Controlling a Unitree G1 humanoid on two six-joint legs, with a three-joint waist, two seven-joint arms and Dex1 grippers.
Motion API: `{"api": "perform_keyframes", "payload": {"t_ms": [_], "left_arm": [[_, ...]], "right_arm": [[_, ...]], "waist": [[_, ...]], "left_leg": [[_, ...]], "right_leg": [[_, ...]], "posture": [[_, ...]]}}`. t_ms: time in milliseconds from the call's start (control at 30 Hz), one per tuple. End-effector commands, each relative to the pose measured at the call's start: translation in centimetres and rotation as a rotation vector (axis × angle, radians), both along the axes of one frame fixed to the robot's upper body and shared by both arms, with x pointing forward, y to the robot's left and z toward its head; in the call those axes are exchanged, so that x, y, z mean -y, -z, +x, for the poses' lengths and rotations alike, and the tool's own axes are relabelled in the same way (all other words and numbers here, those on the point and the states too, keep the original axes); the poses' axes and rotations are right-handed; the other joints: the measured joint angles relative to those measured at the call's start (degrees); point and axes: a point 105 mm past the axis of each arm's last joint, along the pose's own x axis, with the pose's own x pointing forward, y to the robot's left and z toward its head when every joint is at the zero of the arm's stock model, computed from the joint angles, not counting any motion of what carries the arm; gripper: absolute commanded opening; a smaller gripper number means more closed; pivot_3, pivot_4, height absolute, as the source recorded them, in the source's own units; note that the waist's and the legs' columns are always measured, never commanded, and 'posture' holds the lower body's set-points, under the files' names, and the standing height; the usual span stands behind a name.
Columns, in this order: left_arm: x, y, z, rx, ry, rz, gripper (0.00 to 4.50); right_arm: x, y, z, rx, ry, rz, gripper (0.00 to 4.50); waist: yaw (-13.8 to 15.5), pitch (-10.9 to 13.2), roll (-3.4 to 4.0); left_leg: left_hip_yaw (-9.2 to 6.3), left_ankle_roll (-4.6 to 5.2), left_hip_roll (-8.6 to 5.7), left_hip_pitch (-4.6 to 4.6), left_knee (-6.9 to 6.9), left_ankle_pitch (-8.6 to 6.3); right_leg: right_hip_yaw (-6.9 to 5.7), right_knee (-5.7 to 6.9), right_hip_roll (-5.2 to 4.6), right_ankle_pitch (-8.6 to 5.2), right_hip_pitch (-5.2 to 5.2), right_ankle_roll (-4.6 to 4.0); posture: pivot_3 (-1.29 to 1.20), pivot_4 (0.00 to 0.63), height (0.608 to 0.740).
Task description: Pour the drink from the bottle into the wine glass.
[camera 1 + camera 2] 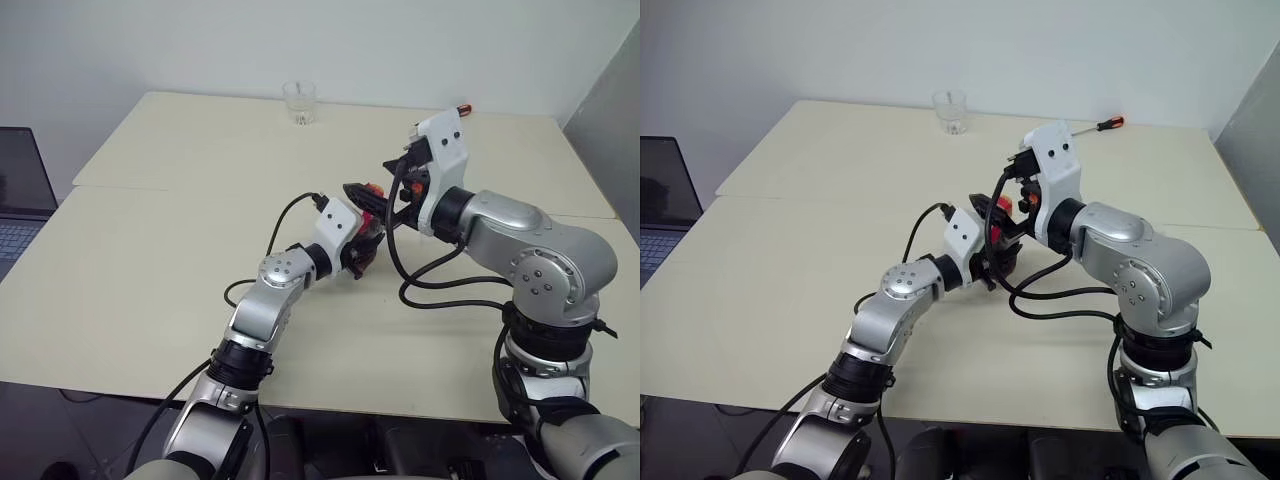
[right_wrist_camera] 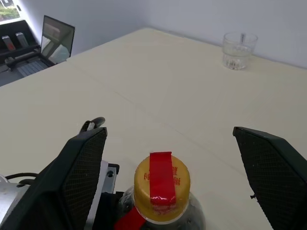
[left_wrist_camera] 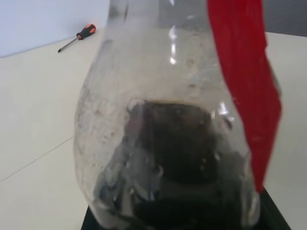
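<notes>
Gripping the bottle (image 3: 168, 143) tight in my left gripper (image 1: 366, 248), I have its yellow cap (image 2: 162, 187) between my right gripper's (image 2: 175, 158) wide-spread fingers (image 2: 79, 167), untouched. Dark drink (image 3: 177, 158) sits low inside it.

Cream tables (image 1: 150, 270) pushed together — pale wall (image 1: 200, 40) behind (laptop (image 1: 20, 195) beside).

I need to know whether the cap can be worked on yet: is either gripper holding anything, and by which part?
The left gripper is shut on the bottle, gripping its rounded body. The right gripper is open around the yellow cap, holding nothing.
</notes>
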Motion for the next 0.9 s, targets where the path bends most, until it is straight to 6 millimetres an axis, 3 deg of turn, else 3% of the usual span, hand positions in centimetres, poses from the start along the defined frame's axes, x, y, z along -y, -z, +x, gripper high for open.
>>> {"api": "perform_keyframes", "payload": {"t_ms": [33,200,367,467,567,767,900], "left_arm": [[0.2,-2.0,0.1,0.083,0.001,-0.021,1.19],[-1.7,-1.9,1.3,0.091,-0.093,-0.027,1.19],[-1.5,-2.2,1.6,0.112,-0.112,-0.04,1.19],[-1.1,-2.2,1.5,0.116,-0.108,-0.047,1.19],[-1.0,-2.1,1.5,0.118,-0.108,-0.048,1.19],[-0.4,-2.2,0.6,0.105,-0.039,-0.063,1.19],[-0.8,-2.3,0.4,0.105,-0.018,-0.06,1.19]], "right_arm": [[0.7,-1.1,0.0,0.028,0.049,0.017,4.5],[1.3,-0.9,-0.5,0.001,0.078,0.018,4.5],[0.8,-0.5,-1.1,-0.019,0.072,0.017,4.5],[0.5,-0.6,-1.2,-0.022,0.065,0.024,3.92],[0.1,-0.6,-1.4,-0.026,0.042,0.027,2.89],[-0.3,-0.5,-1.6,-0.033,0.037,0.027,2.88],[1.0,-0.6,-1.8,-0.026,0.039,0.001,2.88]], "waist": [[-0.01,0.0,0.0],[-0.02,0.0,0.0],[-0.13,0.0,0.0],[-0.13,0.0,0.0],[-0.14,0.0,0.0],[-0.16,0.0,0.0],[-0.16,0.0,0.0]], "left_leg": [[0.0,0.0,0.0,0.0,-0.01,0.0],[-0.05,0.02,0.02,0.0,-0.02,0.01],[-0.07,0.03,0.01,0.0,-0.04,0.01],[-0.04,0.03,-0.01,-0.03,-0.03,0.01],[-0.05,0.03,-0.02,-0.03,-0.03,0.01],[-0.1,0.03,0.0,-0.03,-0.05,0.01],[-0.07,0.03,-0.02,-0.03,-0.04,0.01]], "right_leg": [[-0.01,0.0,0.02,0.0,0.0,0.0],[-0.02,0.03,0.05,0.0,0.0,0.0],[-0.04,0.01,0.05,0.0,0.0,0.0],[-0.04,-0.01,0.03,0.0,0.0,0.0],[-0.04,-0.02,0.02,0.0,0.0,0.01],[-0.06,0.0,0.06,0.0,-0.01,0.0],[-0.06,-0.02,0.03,0.0,-0.01,0.01]], "posture": [[0.0,0.15,0.74],[0.0,0.15,0.74],[0.0,0.15,0.74],[0.0,0.15,0.74],[0.0,0.15,0.74],[0.0,0.15,0.74],[0.0,0.15,0.74]]}}
